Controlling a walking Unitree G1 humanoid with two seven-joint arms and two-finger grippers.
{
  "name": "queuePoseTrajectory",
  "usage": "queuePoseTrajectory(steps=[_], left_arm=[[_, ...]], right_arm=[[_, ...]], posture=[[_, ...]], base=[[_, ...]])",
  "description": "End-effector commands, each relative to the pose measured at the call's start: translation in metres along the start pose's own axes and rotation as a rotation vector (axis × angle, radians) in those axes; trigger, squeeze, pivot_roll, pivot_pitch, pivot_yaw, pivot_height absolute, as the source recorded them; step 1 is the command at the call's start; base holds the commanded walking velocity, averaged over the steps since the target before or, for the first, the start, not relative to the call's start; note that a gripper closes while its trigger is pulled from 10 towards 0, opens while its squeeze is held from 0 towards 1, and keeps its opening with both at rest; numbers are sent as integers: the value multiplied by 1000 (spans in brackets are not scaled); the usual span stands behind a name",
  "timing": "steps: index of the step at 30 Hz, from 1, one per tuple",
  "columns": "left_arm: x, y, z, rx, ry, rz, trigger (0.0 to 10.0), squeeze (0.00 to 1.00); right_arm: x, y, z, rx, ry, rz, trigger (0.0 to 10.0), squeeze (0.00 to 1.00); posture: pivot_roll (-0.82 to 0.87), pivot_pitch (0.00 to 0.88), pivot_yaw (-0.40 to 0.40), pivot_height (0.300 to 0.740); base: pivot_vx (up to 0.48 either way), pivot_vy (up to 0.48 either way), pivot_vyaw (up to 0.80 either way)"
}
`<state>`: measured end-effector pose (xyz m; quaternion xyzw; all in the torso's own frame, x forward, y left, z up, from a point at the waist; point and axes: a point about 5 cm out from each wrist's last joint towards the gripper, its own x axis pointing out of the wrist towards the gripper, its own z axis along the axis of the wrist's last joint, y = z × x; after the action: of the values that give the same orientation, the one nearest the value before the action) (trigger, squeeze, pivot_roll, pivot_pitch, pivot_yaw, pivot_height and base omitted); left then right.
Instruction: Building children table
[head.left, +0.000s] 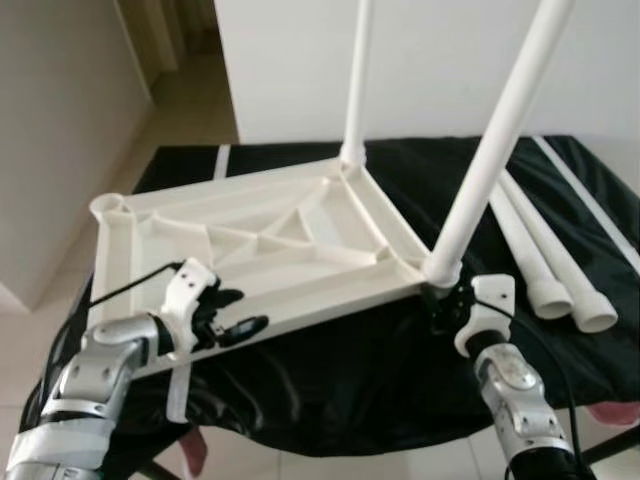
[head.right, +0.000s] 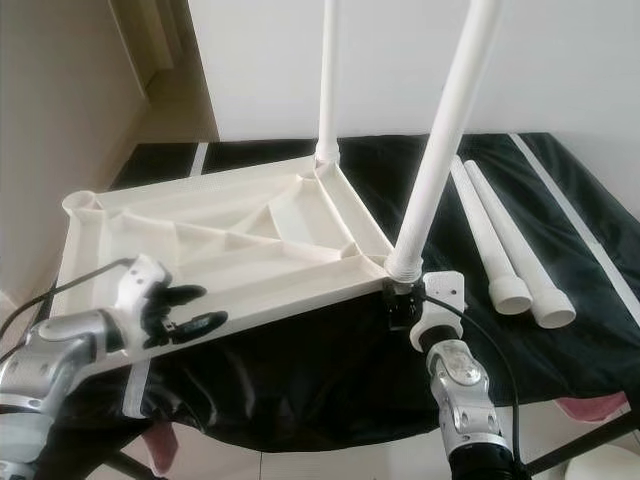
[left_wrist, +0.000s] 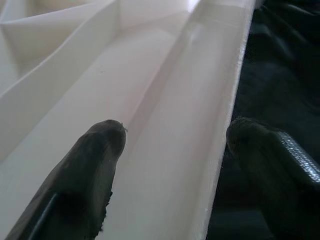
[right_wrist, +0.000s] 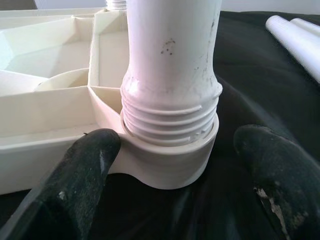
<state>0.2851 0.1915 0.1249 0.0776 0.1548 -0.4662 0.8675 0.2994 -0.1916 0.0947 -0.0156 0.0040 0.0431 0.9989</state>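
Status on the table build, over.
Left tool open astride tabletop rim. Right tool open around near leg socket, threads showing. Two spare legs lie aside.

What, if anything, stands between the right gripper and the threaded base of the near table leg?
Nothing visible does. The right gripper has its jaws open on either side of the near leg's threaded base, where it sits in the tabletop's corner socket, with only bare black cloth beside it.

Upturned white tabletop (head.left: 270, 250), two legs (head.left: 500, 130) upright, two loose legs (head.left: 545, 260) beside.
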Motion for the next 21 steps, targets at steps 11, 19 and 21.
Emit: queuePoseTrajectory(steps=[11, 19, 21], left_arm=[[44, -73, -17, -50, 63, -271, 10000, 0], [58, -77, -3, -13, 24, -247, 10000, 0], [54, -71, 1, -1, 18, -218, 10000, 0]], right_arm=[[37, 2, 3, -63, 51, 102, 10000, 0], [54, 7, 15, -19, 17, 95, 10000, 0], [54, 9, 15, -19, 3, 104, 10000, 0]], posture=[[-7, 0, 16, 740], [8, 0, 5, 740], [11, 0, 5, 740]], base=[[0, 0, 0], [0, 0, 0], [0, 0, 0]])
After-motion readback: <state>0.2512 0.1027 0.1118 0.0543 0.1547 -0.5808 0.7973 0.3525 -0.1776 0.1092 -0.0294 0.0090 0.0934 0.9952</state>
